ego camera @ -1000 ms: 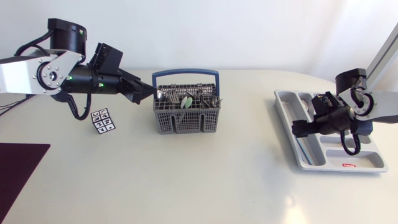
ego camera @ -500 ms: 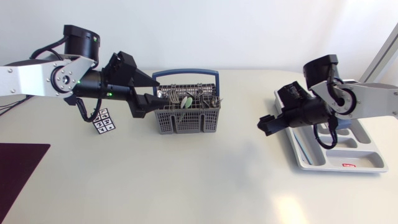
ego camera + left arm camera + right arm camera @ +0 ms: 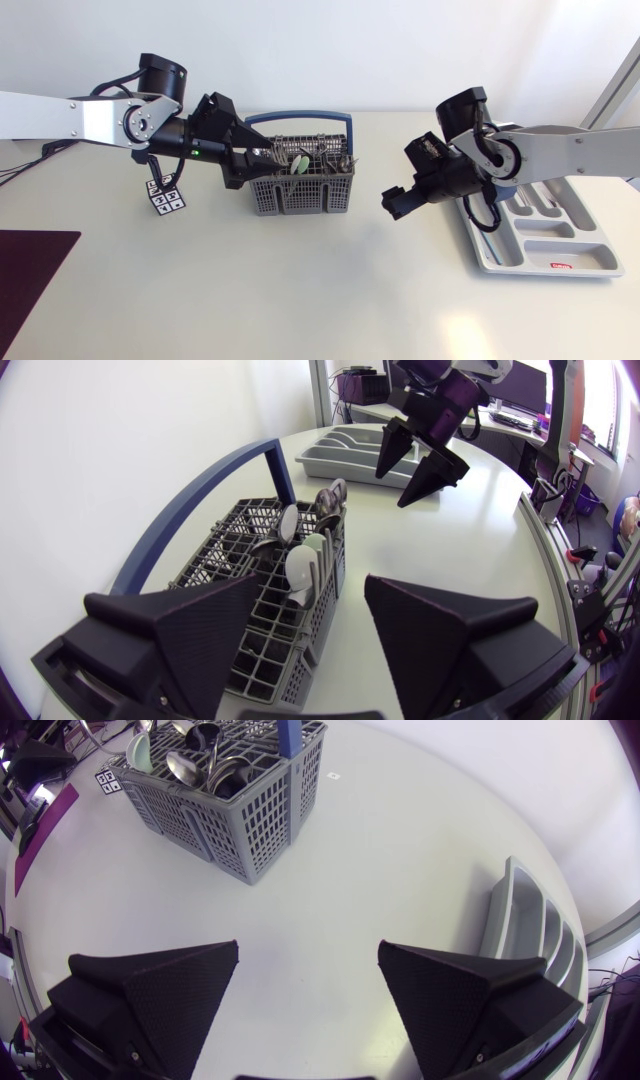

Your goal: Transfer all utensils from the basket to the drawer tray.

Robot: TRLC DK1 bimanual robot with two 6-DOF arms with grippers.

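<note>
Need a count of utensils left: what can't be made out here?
Metal and pale green utensils: head view, too small and bunched to count.
Their handles: left wrist view, hidden by the grey mesh basket walls.
Grey divided drawer tray: head view, partly covered by right arm.

Pale white table (image 3: 300, 290), maroon mat (image 3: 30, 285), small marker card (image 3: 165, 195)

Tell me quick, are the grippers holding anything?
Left gripper: open, holding nothing, by the basket.
Right gripper: open, holding nothing.
</note>
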